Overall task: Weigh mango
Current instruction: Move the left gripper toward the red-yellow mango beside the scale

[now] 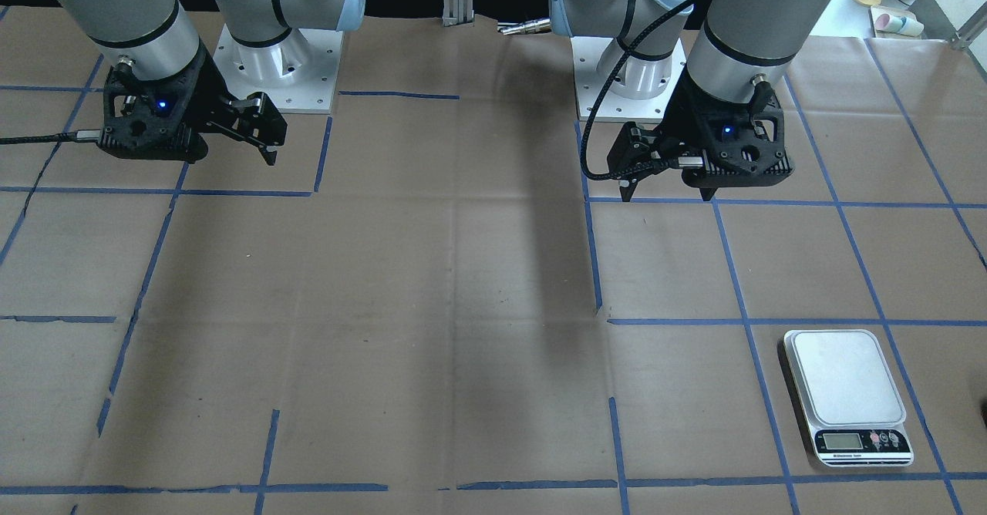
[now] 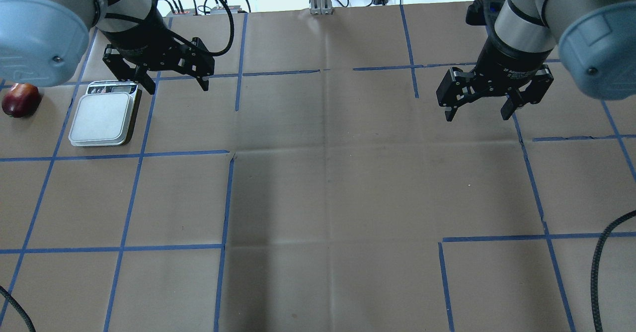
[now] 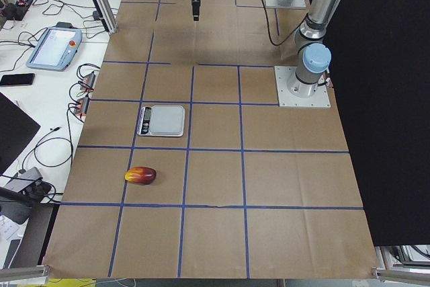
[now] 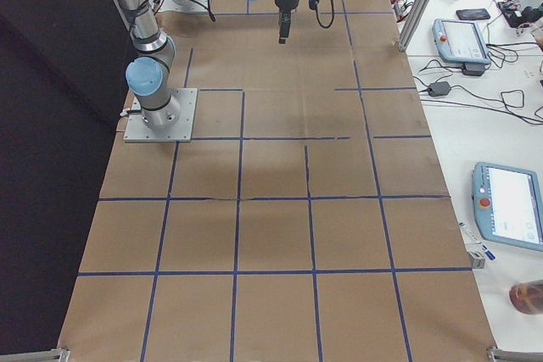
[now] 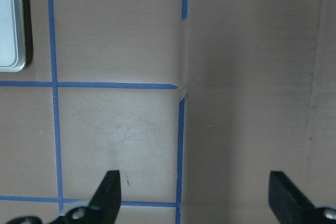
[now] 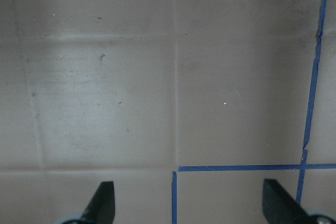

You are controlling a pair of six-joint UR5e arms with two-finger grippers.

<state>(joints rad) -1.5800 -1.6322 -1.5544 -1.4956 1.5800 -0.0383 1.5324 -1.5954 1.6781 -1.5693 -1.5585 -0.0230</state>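
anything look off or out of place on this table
Nothing is spilled or broken. The mango lies on the paper beside the scale, apart from it. The one oddity is the blue tape grid: several lines stop short, and one end near the table's middle looks ragged.

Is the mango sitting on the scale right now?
No, the mango lies on the table, one taped square away from the scale.

Glossy red-yellow mango (image 3: 140, 175) flat on the table (image 3: 282, 186)
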